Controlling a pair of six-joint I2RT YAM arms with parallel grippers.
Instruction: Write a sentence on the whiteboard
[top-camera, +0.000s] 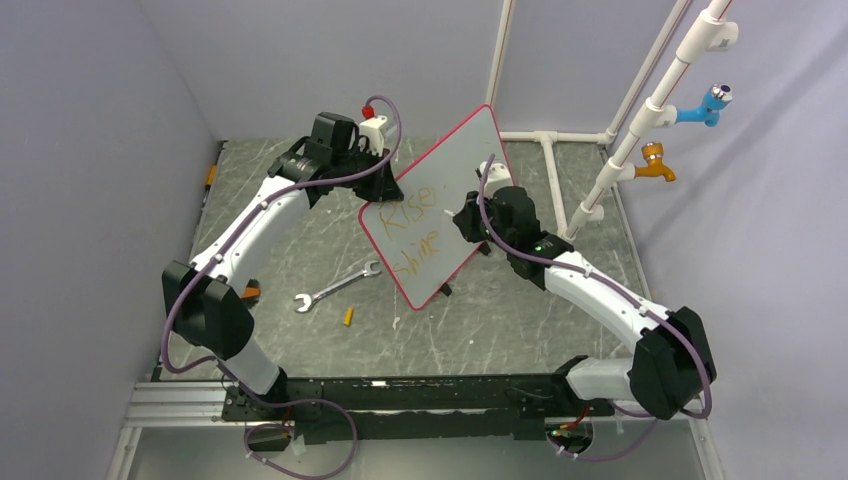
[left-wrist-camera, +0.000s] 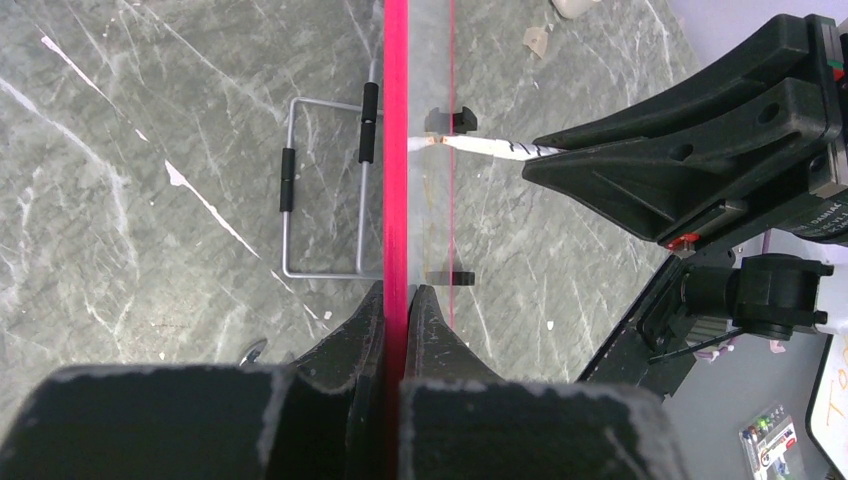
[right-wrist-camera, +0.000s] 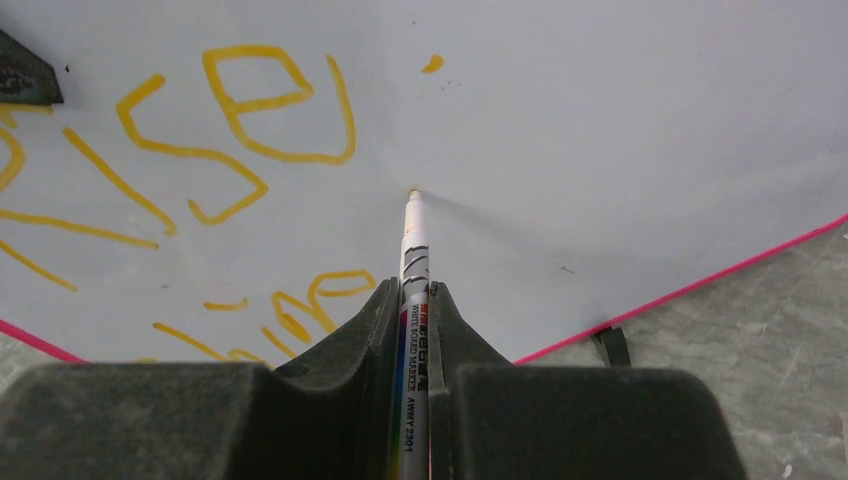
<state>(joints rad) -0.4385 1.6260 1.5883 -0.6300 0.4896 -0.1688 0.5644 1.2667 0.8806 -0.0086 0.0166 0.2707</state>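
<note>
While L tool (left-wrist-camera: 398, 292) pinches whiteboard (top-camera: 455, 180) rim, R tool (right-wrist-camera: 413, 290) clamps marker (right-wrist-camera: 413, 240); tip seemingly touching board nr sentence (right-wrist-camera: 262, 101).

A combination wrench (top-camera: 337, 286) and small yellow piece (top-camera: 348, 316) are seen lower left; a blue tap (top-camera: 706, 104) and orange tap (top-camera: 655, 164) are mounted upper right.

Pale lavender walls (top-camera: 90, 150) around a grey marbled tabletop (top-camera: 480, 330), white pipe frame (top-camera: 555, 136) at right

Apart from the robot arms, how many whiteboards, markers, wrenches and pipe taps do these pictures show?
Whiteboard: 1
Marker: 1
Wrench: 1
Taps: 2 (blue tap, orange tap)
Total: 5
</note>
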